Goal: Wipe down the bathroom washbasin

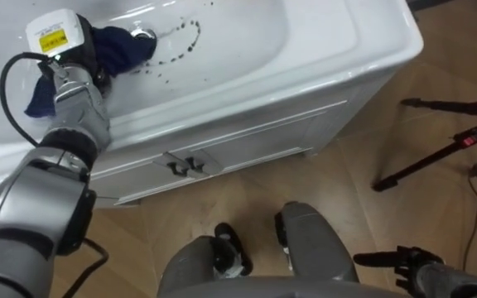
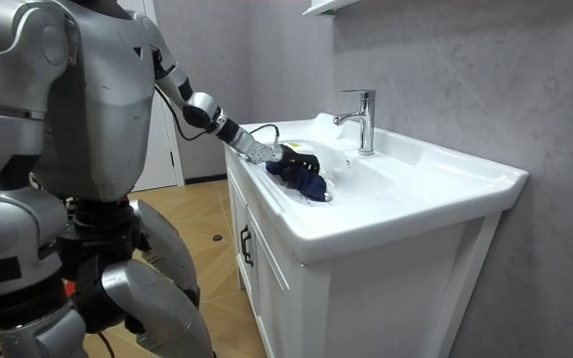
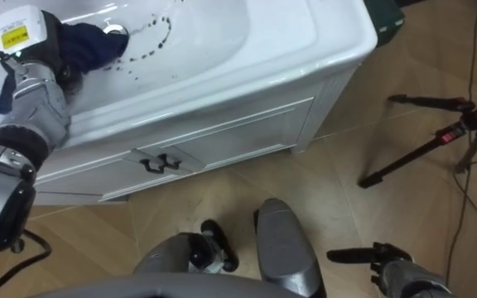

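Observation:
The white basin [image 1: 247,33] sits in a vanity top right in front of me. A dark blue cloth [image 1: 116,45] lies bunched beside the drain [image 1: 145,35], and one end of it lies on the basin floor. My left hand [image 1: 66,51] reaches into the basin with its fingers curled into the cloth; the hand [image 2: 296,159] also shows on the cloth [image 2: 308,181] in the room view. A curved trail of dark specks [image 1: 182,43] marks the basin floor just right of the cloth. My right hand [image 1: 400,261] hangs low at my side, fingers relaxed.
A chrome tap [image 2: 362,119] stands at the back of the basin. Below the rim are white cabinet doors with dark handles [image 1: 185,164]. A black tripod [image 1: 450,145] stands on the wooden floor to my right. I stand close against the vanity front.

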Motion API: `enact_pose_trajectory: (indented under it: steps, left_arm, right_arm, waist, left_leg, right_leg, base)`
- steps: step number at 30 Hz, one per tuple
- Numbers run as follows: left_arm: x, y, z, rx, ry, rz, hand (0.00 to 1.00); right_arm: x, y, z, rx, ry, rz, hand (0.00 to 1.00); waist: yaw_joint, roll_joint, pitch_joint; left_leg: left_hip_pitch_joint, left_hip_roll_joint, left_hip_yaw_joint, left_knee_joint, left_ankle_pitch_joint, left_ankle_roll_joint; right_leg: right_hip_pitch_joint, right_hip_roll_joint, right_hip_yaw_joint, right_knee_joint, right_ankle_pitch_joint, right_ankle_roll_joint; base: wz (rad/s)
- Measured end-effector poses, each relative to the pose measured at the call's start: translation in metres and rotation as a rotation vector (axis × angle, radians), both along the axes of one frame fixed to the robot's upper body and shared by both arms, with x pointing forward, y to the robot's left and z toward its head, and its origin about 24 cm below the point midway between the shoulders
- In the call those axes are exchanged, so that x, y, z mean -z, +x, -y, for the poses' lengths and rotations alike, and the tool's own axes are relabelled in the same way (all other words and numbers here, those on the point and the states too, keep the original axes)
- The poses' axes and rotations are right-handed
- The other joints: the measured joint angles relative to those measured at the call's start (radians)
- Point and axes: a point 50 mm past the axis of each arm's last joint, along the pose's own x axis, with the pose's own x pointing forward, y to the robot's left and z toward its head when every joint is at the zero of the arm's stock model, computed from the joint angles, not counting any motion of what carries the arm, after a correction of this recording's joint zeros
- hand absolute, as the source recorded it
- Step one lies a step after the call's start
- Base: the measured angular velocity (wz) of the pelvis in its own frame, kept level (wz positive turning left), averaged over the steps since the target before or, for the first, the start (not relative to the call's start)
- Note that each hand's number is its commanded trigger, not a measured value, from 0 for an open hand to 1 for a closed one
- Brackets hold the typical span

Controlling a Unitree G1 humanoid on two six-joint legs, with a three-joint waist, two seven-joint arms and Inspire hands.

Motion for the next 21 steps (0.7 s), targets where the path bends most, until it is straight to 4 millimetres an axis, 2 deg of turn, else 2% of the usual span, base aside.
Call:
enact_pose_trajectory:
  steps: [4, 12, 21]
  left_arm:
    - [-0.003, 0.006, 0.014, 0.014, -0.039, 0.013, 1.0]
    - [-0.003, 0.008, 0.019, -0.014, -0.141, 0.032, 1.0]
    - [-0.004, 0.011, 0.029, -0.074, -0.454, 0.107, 1.0]
  right_arm:
    - [0.001, 0.0, -0.003, -0.008, -0.001, -0.019, 0.0]
    - [0.002, 0.003, -0.008, -0.035, -0.017, -0.021, 0.0]
    - [0.001, 0.012, -0.014, -0.043, -0.03, 0.006, 0.0]
  waist:
    - [-0.012, -0.011, -0.0007]
    - [-0.03, -0.017, -0.0012]
    - [-0.032, -0.016, -0.002]
  left_leg:
    - [0.01, -0.011, 0.0, -0.016, 0.006, 0.002]
    - [0.018, -0.013, 0.0, -0.018, 0.005, 0.01]
    - [0.021, -0.018, -0.001, -0.019, 0.003, 0.014]
  right_leg:
    - [0.004, -0.005, 0.005, -0.001, -0.001, 0.004]
    - [0.015, -0.006, 0.005, -0.008, 0.001, 0.011]
    - [0.02, -0.007, 0.009, -0.012, -0.004, 0.018]
  base:
    - [0.0]
    - [0.02]
    - [0.0]
